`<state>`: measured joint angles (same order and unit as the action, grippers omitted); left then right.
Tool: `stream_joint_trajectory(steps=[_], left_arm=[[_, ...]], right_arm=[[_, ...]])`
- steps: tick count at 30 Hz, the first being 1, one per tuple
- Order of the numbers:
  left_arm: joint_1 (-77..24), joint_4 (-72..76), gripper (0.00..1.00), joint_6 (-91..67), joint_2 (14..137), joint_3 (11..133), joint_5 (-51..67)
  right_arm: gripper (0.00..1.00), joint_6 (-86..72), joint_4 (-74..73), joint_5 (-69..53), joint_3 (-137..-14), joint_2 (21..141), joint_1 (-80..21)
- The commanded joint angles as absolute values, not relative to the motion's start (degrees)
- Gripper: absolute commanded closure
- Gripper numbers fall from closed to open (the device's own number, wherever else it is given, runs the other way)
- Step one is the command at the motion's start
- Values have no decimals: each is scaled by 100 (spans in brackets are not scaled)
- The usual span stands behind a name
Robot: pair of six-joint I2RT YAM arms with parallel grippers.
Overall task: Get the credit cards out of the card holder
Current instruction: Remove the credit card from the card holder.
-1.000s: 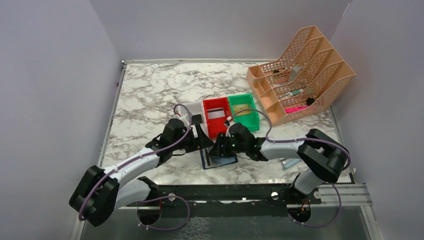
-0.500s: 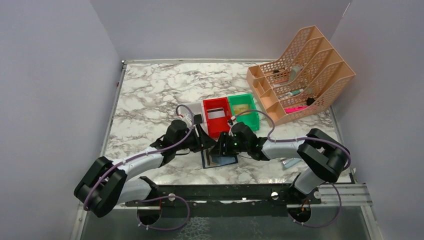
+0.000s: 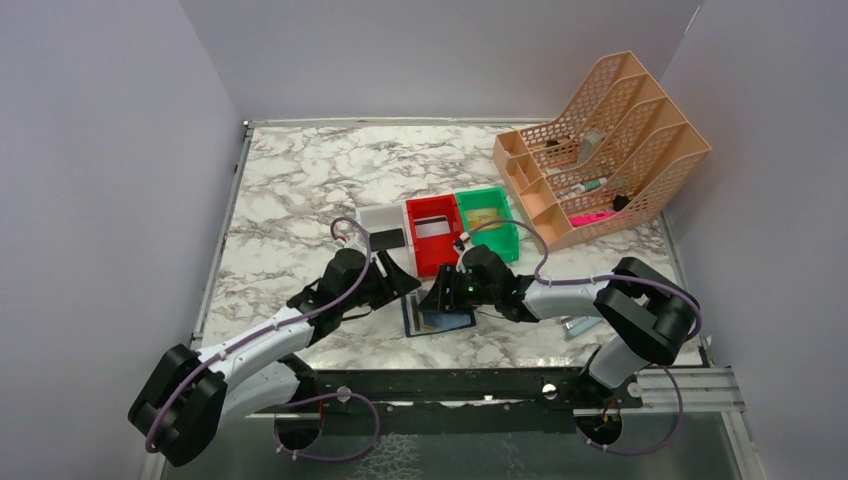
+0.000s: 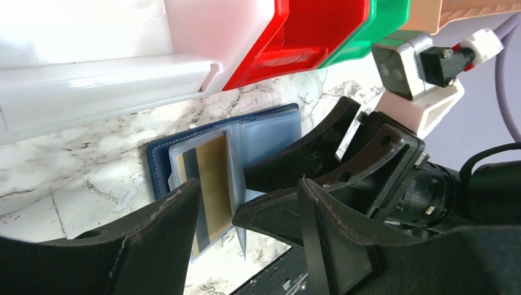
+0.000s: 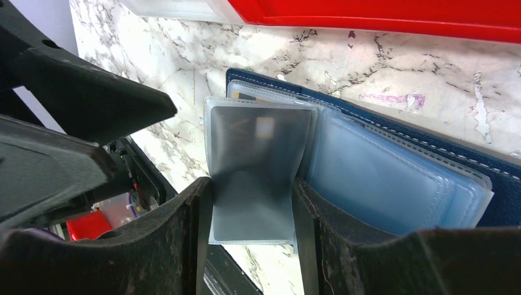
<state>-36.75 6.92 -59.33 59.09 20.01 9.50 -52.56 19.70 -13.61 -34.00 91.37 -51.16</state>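
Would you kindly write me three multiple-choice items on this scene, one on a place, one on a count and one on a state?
1. Where does the card holder lie?
A. on the table, on the near side of the red bin
B. inside the red bin
C. in the mesh organiser

2. How many plastic bins stand in the row?
A. two
B. five
C. three

3. The card holder is:
A. snapped shut
B. lying open
C. standing on edge

Answers:
1 A: it rests on the marble just nearer than the red bin.
2 C: the white bin, the red bin and the green bin sit side by side.
3 B: its clear sleeves are spread out.
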Motion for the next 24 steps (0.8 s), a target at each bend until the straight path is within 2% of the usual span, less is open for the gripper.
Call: stream_joint_trajectory(steps=[1,11,24], left_arm=[[-3687,468,37,-5897,5671,1951,499],[-3706,988,41,-5558,6897,2322,1430],[-3894,775,48,-5272,7219,2688,1524]], right_arm=[[48,-5080,1512,-1432,-3211,9297,-5203],[48,-5076,1538,-1423,-3208,9297,-5203],[48,-5055,1515,-1434,-3226,9278,-5203]])
